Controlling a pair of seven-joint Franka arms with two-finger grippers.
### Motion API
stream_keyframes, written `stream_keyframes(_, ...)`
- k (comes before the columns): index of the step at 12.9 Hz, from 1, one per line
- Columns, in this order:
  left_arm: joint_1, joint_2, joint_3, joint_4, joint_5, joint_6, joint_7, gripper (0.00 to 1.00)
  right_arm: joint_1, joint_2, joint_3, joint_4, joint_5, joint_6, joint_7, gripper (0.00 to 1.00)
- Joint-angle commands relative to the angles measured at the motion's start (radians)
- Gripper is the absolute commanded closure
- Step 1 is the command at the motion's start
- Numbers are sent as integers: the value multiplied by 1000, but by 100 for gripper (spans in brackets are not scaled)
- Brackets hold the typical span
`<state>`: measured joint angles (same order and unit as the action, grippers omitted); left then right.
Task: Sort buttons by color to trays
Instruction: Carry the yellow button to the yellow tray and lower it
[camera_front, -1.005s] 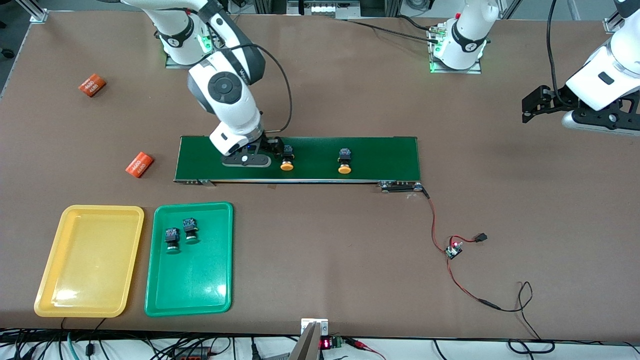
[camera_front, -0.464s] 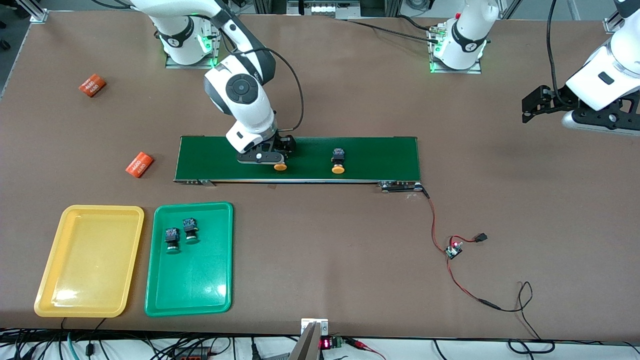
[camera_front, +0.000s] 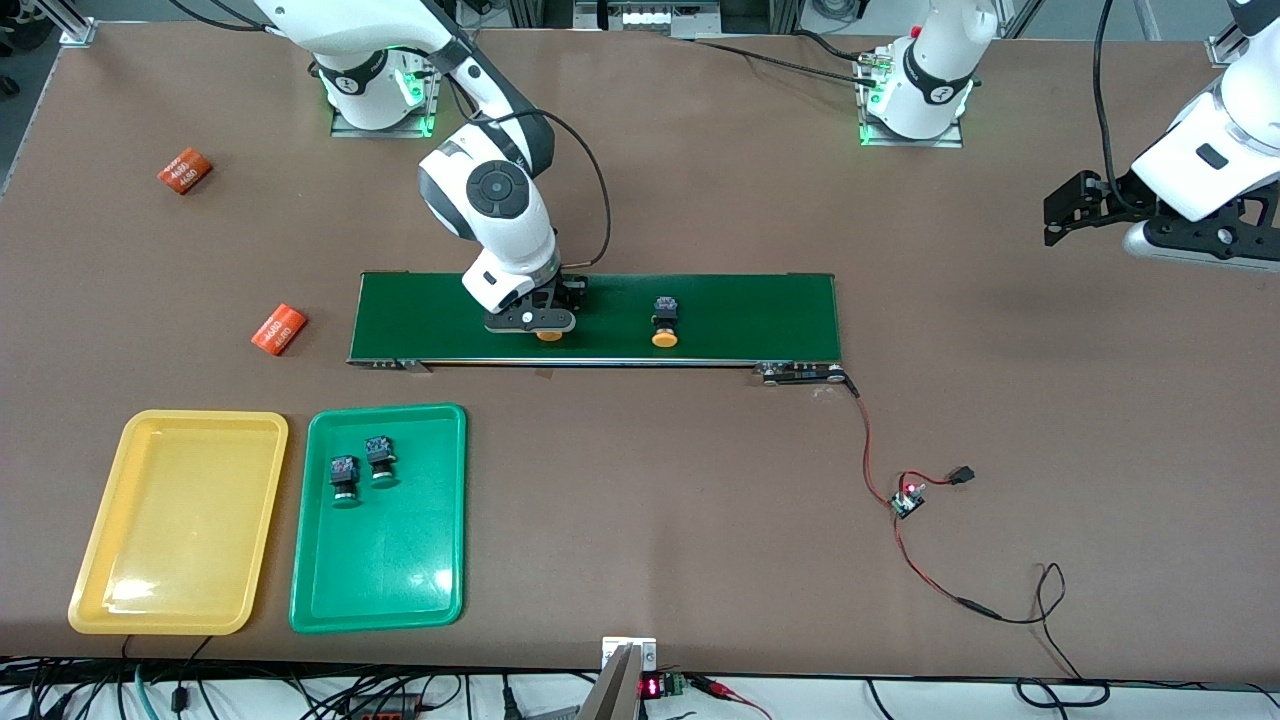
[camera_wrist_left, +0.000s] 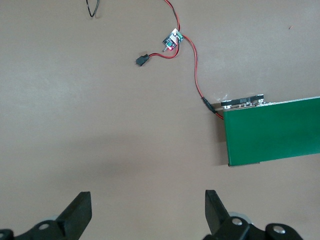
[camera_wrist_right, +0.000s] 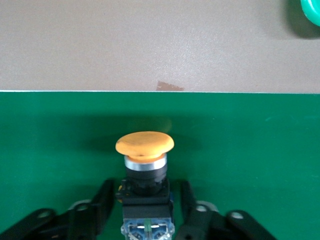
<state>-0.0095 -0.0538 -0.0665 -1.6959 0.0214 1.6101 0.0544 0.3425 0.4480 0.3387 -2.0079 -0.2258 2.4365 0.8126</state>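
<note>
Our right gripper (camera_front: 540, 325) has slid along the belt (camera_front: 760, 310) and now brackets a yellow button (camera_wrist_right: 145, 150), fingers not yet clamped. We reckon the grasp comes next. The left gripper (camera_wrist_left: 147, 212) waits spread wide over bare table.

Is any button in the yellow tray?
No, the yellow tray holds nothing; two buttons lie in the green tray.

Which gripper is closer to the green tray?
Right. The right gripper is on the conveyor belt, near the green tray; the left gripper waits at the table's other end.
</note>
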Motion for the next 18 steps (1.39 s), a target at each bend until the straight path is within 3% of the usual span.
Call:
stream_keyframes(1, -3, 17, 1, 36, -8, -26, 10, 0, -7, -9, 0, -11, -20, 13, 20, 91)
stream_keyframes(6, -3, 17, 1, 36, -8, -26, 10, 0, -40, -31, -21, 27, -20, -42, -32, 93)
stream_keyframes(10, -3, 17, 1, 36, -8, -26, 10, 0, -91, -26, -153, 214, -6, -255, -326, 93)
stream_keyframes(12, -3, 18, 1, 36, -8, -26, 10, 0, -164, -19, -184, 265, 0, -280, -468, 93)
stream_keyframes(15, -3, 18, 1, 36, -8, -26, 10, 0, -325, 44, -185, 334, 107, -313, -665, 93)
stream_keyframes(18, -3, 17, 1, 36, -8, -26, 10, 0, -437, 98, -211, 363, 115, -312, -898, 93)
